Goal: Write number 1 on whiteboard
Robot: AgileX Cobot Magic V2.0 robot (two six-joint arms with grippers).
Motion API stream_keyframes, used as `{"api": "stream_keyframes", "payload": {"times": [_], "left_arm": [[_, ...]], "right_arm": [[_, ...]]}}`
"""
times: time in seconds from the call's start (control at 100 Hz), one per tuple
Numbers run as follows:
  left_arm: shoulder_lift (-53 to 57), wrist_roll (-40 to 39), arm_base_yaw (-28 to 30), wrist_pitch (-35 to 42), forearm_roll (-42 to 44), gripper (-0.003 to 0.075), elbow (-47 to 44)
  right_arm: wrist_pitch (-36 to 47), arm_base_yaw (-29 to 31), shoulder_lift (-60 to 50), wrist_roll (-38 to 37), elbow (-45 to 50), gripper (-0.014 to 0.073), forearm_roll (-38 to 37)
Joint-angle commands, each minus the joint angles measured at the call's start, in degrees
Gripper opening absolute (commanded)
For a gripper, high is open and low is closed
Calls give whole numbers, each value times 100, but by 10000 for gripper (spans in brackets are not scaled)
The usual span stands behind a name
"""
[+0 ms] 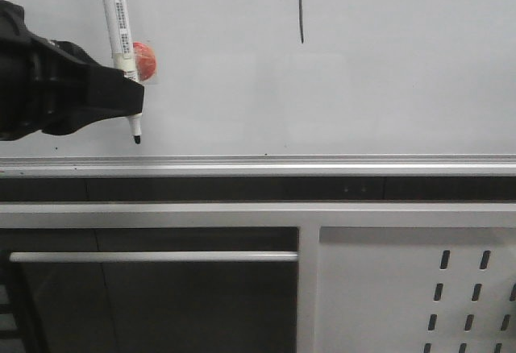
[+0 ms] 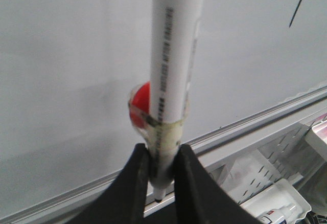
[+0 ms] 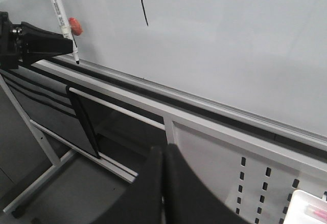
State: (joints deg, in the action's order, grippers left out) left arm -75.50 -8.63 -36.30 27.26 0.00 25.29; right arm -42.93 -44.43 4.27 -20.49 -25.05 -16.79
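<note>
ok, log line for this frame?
left gripper: shut on marker pen | tip off whiteboard | number 1: drawn | right gripper: shut, idle

Left hand [image 1: 133,99] clamped at the left; right hand [image 3: 163,183] fingers together.

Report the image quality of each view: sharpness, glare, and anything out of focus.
Front view: even, soft light, the thin black marker stroke crisp on the glossy white-grey whiteboard, no strong glare. Left wrist view: the white marker pen runs down the middle of the frame and its print is blurred. Right wrist view: the right black hand is a soft dark blur, the board sharper.
</note>
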Motion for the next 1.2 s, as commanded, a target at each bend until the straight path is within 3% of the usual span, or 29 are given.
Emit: {"api": "stream_keyframes", "payload": {"times": [0.0, 0.66, 1.19], "left_arm": [[106, -48, -36, 132, 0, -18, 304], [-215, 239, -36, 739, -205, -18, 417], [-226, 254, 33, 804, -568, -18, 417]], "right_arm": [[385, 41, 67, 7, -124, -71, -91], [385, 41, 67, 7, -124, -71, -91], [385, 41, 67, 7, -124, -71, -91]]}}
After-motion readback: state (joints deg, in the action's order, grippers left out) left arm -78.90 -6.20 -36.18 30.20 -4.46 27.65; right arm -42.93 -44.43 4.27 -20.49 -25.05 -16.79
